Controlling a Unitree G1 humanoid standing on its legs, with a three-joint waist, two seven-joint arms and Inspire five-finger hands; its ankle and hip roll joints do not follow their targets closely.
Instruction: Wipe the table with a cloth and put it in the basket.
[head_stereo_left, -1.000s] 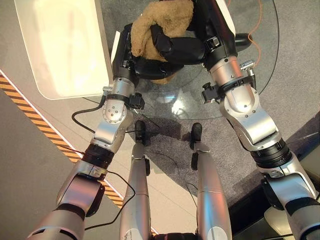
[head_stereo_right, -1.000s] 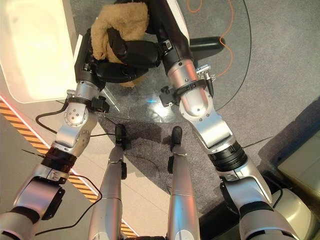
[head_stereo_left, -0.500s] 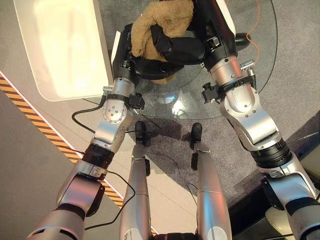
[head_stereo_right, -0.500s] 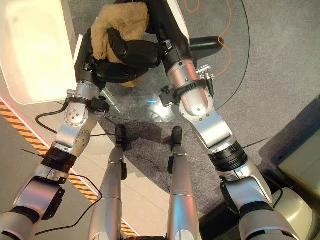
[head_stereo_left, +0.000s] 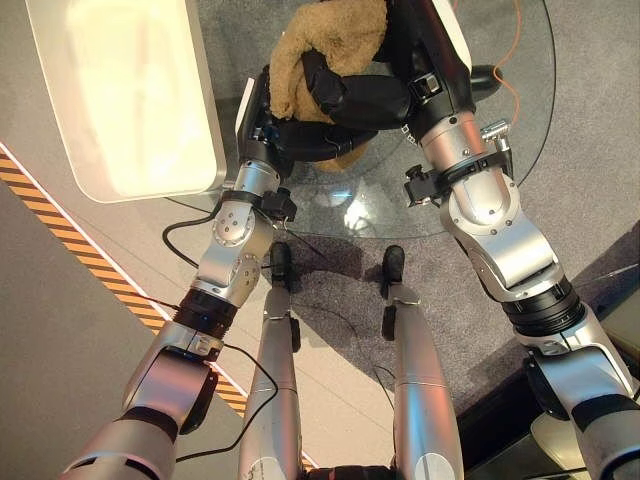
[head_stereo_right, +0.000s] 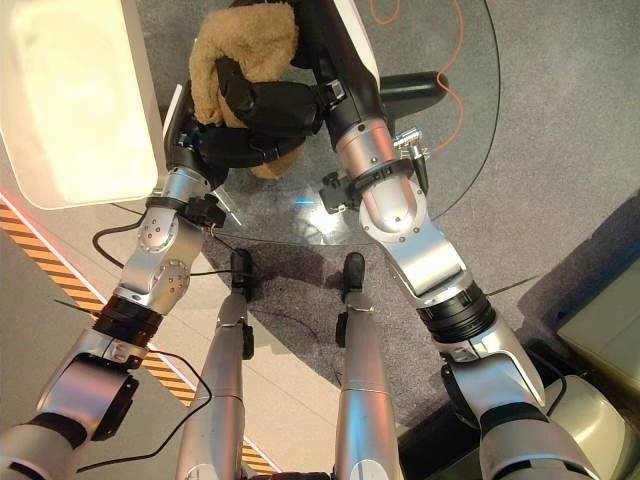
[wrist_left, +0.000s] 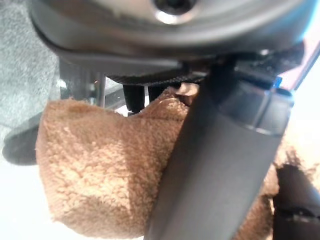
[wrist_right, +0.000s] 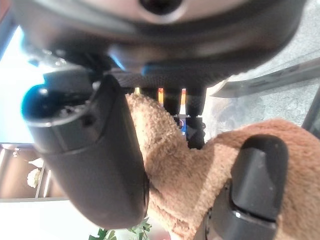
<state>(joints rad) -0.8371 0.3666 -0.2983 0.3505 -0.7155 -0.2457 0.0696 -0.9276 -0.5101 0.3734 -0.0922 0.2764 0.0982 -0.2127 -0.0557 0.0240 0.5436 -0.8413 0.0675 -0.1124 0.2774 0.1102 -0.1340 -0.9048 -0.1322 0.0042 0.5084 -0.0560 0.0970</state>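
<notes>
Probably a lab or showroom — round glass table (head_stereo_left: 520, 110), grey carpet (head_stereo_left: 600, 180), hazard-striped floor tape (head_stereo_left: 60, 235)

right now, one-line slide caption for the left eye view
The right hand, with the left hand open beside it, holds a bunched tan cloth over the round glass table.

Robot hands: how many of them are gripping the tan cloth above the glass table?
1. The left hand is open under the cloth, and the right hand is curled round it from the right, over the glass table.

A round clear glass table (head_stereo_left: 520, 120) stands on grey carpet (head_stereo_left: 600, 170); at its nine o'clock edge is a white rectangular tray-like surface (head_stereo_left: 120, 90).
</notes>
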